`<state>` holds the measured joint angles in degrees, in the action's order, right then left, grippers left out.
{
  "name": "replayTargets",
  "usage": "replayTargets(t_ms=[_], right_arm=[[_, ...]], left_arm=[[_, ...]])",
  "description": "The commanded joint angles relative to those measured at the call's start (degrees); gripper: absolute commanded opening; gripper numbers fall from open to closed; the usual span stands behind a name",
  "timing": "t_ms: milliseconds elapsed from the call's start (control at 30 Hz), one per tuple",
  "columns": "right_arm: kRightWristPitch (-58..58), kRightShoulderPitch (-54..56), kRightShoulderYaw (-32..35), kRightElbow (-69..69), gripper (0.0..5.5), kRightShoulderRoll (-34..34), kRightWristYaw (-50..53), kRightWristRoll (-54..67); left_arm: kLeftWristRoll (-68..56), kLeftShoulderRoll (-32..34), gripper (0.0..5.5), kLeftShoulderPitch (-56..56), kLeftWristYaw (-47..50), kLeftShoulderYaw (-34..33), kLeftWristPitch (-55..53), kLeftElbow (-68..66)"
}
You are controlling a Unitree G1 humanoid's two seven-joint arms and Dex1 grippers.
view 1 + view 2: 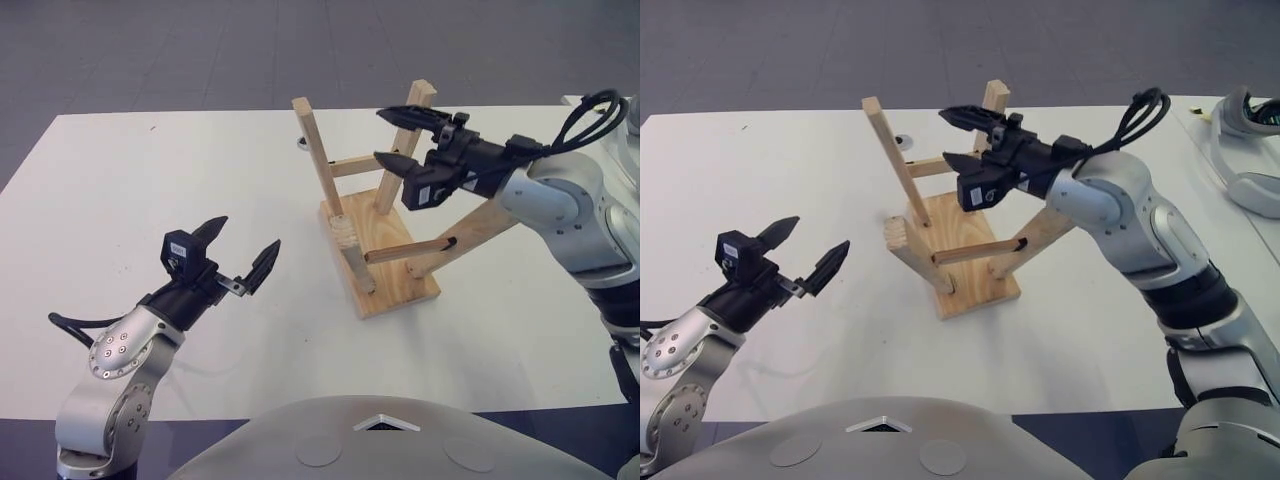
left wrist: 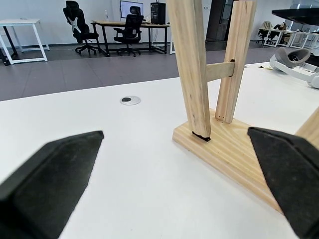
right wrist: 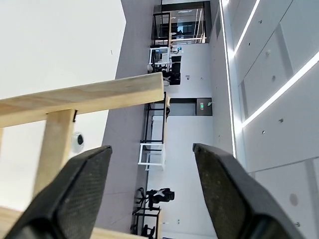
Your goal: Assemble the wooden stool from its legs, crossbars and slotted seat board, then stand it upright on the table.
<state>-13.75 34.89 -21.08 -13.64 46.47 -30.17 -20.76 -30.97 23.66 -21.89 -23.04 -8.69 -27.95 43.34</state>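
Seen from the head, the wooden stool (image 1: 372, 238) sits upside down on the white table (image 1: 150, 180), a little right of centre, with its seat board (image 1: 400, 288) flat on the tabletop and its legs (image 1: 318, 155) pointing up and splaying outward. One crossbar (image 1: 355, 165) joins the two far legs, and a second crossbar (image 1: 405, 250) joins the two near ones. The right gripper (image 1: 378, 134) hangs by the upper part of the far right leg, above the far crossbar, partly open and holding nothing. The left gripper (image 1: 248, 232) hovers over bare table well to the left of the stool, spread wide and also empty. A cable grommet (image 1: 302, 142) is set into the table behind the stool, and a white headset (image 1: 1240, 150) lies at the far right edge. In the left wrist view, the two black pads (image 2: 50, 184) stand far apart with only tabletop between them, the seat board and two upright legs ahead, and office chairs (image 2: 79, 27) in the room beyond. In the right wrist view, the black fingers (image 3: 75, 194) are parted around open air, with a leg and the crossbar off to one side of them.
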Motion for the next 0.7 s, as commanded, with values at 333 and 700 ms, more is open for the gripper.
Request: replayTargets(t_ms=[333, 700], right_arm=[[-8.13, -13.11, 9.16, -2.59, 3.05, 0.64, -7.27, 15.62], [-12.41, -11.7, 10.26, -3.48, 3.05, -1.39, -13.14, 25.17]], left_arm=[[1.56, -2.07, 5.33, -1.69, 1.76, 1.51, 2.24, -0.19], [2.32, -3.3, 5.33, -2.21, 2.53, 2.71, 2.81, -0.02]])
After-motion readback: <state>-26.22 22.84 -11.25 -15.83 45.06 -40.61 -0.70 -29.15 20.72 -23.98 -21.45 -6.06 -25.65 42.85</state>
